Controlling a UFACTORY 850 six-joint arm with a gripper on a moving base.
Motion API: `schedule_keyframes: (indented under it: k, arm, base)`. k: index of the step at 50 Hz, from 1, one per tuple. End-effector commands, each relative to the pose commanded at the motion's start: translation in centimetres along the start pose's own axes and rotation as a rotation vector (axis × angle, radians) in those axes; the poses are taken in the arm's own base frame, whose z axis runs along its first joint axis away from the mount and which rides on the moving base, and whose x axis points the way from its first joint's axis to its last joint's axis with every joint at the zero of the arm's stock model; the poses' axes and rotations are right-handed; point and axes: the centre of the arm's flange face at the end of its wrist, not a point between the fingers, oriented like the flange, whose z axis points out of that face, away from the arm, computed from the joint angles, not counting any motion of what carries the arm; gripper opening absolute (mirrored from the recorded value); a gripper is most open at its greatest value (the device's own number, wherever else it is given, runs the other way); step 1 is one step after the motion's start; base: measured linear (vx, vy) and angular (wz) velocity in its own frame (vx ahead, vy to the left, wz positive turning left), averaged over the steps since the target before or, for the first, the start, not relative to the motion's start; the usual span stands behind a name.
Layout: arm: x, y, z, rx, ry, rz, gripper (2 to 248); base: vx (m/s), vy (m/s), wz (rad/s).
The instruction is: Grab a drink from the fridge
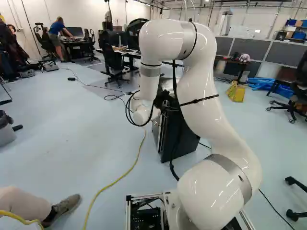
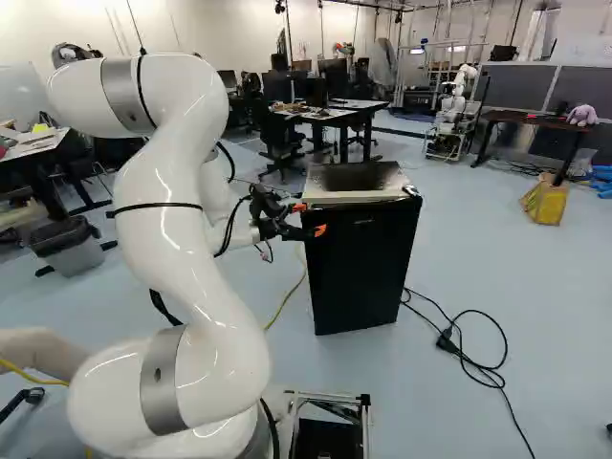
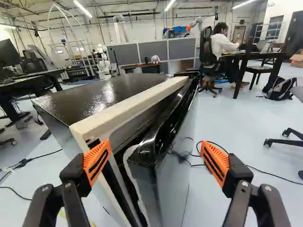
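In the right base view my gripper (image 2: 310, 219) is at the top near edge of the black fridge (image 2: 359, 253). The wrist view shows the gripper (image 3: 156, 162) open, its orange-padded fingers wide apart. Between and beyond them is the glossy black fridge door (image 3: 175, 172), standing slightly ajar from the pale front frame (image 3: 125, 106). One finger is on the frame's side, the other beyond the door's outer face; neither visibly grips it. The fridge (image 1: 184, 139) is partly behind my arm in the left base view. No drink is visible.
A person's leg and shoe (image 1: 64, 208) are close beside the base. A yellow cable (image 1: 117, 179) crosses the floor; a black cable (image 2: 478, 371) lies beside the fridge. A bin (image 2: 69, 247), a yellow bag (image 2: 545, 201) and another robot (image 2: 457, 100) stand farther off.
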Motion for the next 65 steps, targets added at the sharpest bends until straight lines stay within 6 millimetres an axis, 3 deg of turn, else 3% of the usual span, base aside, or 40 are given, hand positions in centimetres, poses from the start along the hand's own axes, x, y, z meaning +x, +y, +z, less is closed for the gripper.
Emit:
schedule_keyframes:
  k: [33, 65]
  arm:
    - [0.2, 2.4, -1.0, -0.044, -0.009, -0.021, 247]
    - [0.6, 6.4, -2.0, -0.113, -0.019, -0.057, 247]
  base:
    - [0.0, 0.0, 0.0]
    - [0.0, 0.0, 0.0]
